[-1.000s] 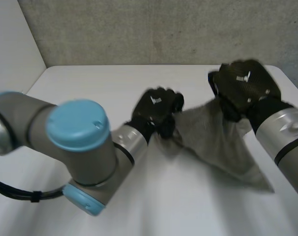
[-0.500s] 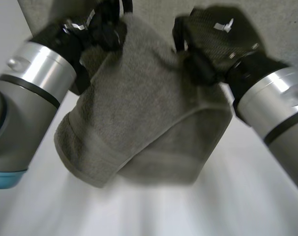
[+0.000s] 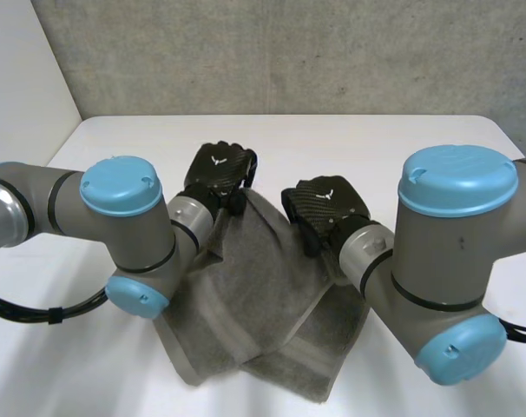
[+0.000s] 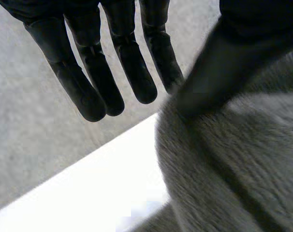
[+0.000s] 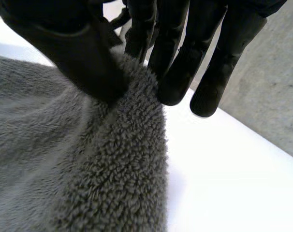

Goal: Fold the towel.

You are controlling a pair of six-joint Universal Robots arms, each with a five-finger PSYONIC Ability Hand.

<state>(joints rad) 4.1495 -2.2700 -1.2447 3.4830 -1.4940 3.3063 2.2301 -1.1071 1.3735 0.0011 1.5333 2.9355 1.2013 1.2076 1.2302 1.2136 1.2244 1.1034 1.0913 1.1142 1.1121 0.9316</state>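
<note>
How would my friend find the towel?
Find the white table. On it, at the left robot hand and the right robot hand, lies the towel. It is grey, fluffy and rumpled, the only soft thing there.

Grey terry cloth on the towel (image 3: 254,295): thick looped pile, fuzzy, fully matt. Carbon-weave look on the backs of the left hand (image 3: 218,169) and right hand (image 3: 326,201), slight sheen. Smooth black satin on the fingers (image 4: 88,82), rubbery-looking. White table (image 3: 141,143): smooth, low gloss. Grey wall (image 3: 332,52): rough, concrete-like, matt. Satin metal look on the arm tubes (image 3: 37,208); smooth light-blue plastic on the caps (image 3: 458,178).
</note>
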